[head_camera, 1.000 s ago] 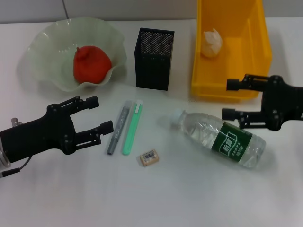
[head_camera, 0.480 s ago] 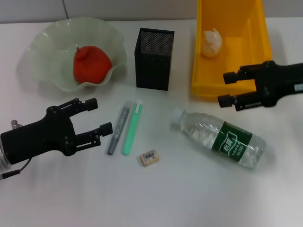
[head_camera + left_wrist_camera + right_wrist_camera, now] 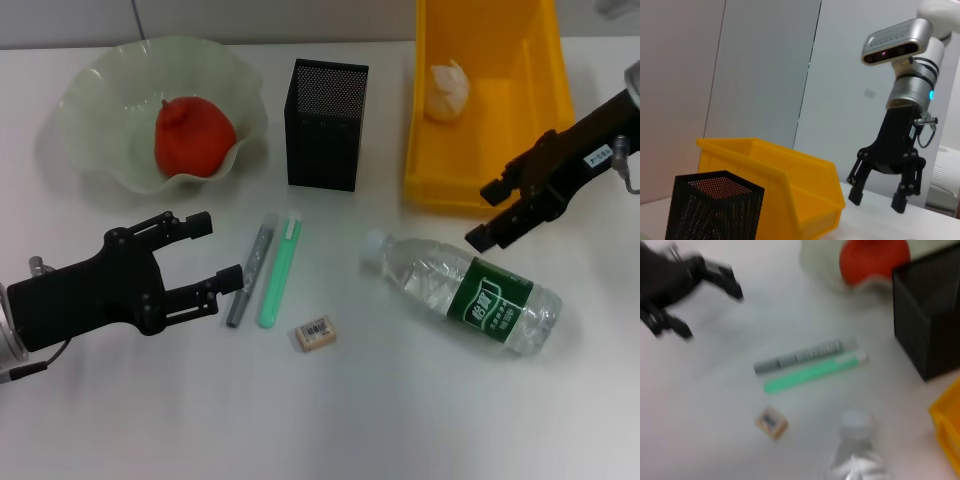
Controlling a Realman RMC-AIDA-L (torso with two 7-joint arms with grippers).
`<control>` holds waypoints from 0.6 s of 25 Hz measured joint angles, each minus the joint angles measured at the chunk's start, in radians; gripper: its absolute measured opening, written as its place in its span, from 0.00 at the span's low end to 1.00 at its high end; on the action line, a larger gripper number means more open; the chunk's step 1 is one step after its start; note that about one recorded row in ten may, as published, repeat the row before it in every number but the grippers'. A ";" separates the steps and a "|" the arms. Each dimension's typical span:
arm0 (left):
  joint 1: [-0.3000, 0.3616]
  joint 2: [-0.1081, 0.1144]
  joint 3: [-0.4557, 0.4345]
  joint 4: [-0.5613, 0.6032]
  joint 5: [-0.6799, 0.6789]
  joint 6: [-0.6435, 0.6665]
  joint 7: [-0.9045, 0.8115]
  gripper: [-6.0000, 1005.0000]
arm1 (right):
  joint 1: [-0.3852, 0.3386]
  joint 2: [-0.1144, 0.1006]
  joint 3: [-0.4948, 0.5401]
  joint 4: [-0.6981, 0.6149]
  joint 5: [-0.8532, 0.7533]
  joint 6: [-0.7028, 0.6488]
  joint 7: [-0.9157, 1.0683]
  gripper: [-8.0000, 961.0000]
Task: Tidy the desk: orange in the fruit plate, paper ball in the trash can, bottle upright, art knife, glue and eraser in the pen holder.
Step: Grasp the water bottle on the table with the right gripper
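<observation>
Clear plastic bottle lies flat on the tabletop — right hand hovers unclenched above, left hand unclenched too.

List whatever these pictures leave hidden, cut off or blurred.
- Head view: the black mesh pen holder hides its own inside.
- Head view: the yellow plastic trash can is cut off by the top edge.
- Right wrist view: motion blur smears the tan eraser's sticker and the clear plastic bottle.
</observation>
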 joint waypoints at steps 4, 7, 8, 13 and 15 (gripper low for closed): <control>0.000 -0.003 0.000 0.000 0.000 -0.003 0.001 0.80 | 0.048 0.006 -0.059 0.003 -0.071 -0.018 0.047 0.82; 0.000 -0.005 -0.003 0.000 0.000 -0.004 0.002 0.80 | 0.070 0.013 -0.109 0.006 -0.096 -0.026 0.072 0.82; 0.000 -0.005 -0.005 0.000 0.000 -0.004 0.002 0.80 | 0.077 0.019 -0.148 0.006 -0.103 -0.029 0.086 0.82; 0.000 -0.007 -0.008 0.000 0.000 -0.004 0.002 0.80 | 0.080 0.040 -0.215 0.004 -0.118 -0.030 0.110 0.82; 0.000 -0.007 -0.008 0.000 0.000 -0.004 0.001 0.80 | 0.080 0.061 -0.227 -0.002 -0.149 -0.029 0.113 0.82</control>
